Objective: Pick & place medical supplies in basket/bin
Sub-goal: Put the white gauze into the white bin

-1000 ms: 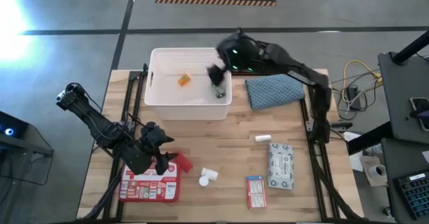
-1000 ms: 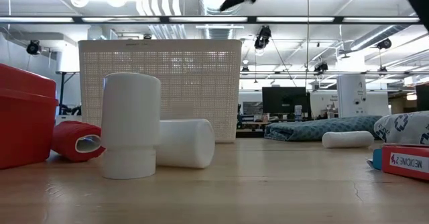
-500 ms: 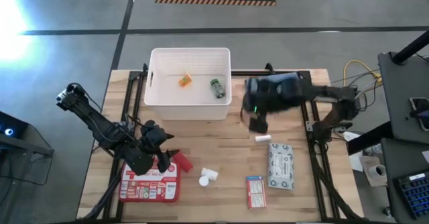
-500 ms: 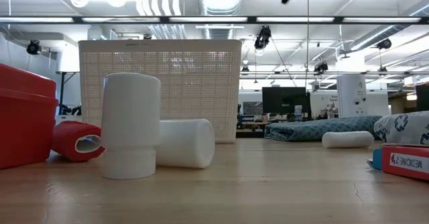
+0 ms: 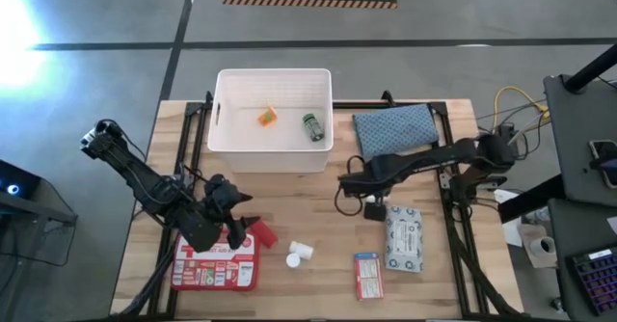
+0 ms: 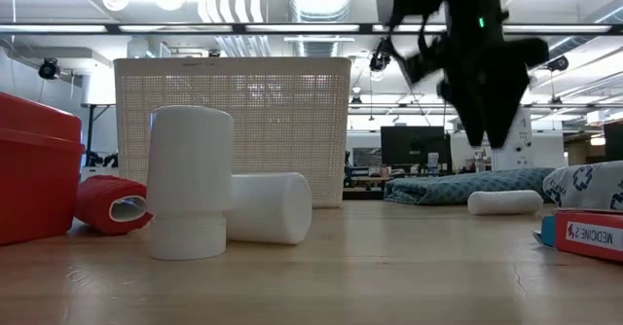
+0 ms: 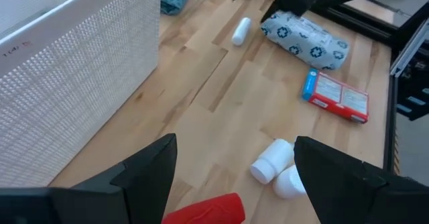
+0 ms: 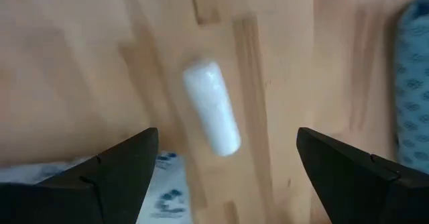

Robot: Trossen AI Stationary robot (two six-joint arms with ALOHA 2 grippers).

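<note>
The white bin (image 5: 275,120) stands at the table's far side with an orange item (image 5: 265,117) and a green vial (image 5: 311,127) in it. My right gripper (image 5: 369,204) is open and hovers above the white roll (image 8: 212,117), which lies on its side on the table between the lines of the two fingers. In the low view the right gripper (image 6: 484,121) hangs clear above the roll (image 6: 504,201). My left gripper (image 7: 234,184) is open at the near left, over the red first-aid case (image 5: 217,262) and a red roll (image 5: 260,232).
The grey wipes pack (image 5: 403,237) lies just near-side of the white roll, and the red-white box (image 5: 366,274) sits nearer the table's near edge. Two white bottles (image 5: 301,254) rest mid-table. The blue-grey pouch (image 5: 393,127) lies right of the bin.
My right arm has swung from over the bin's right wall toward the near edge and the right, then come down over the white roll, entering the low view from above. The green vial stays lying in the bin. The left arm has kept still.
</note>
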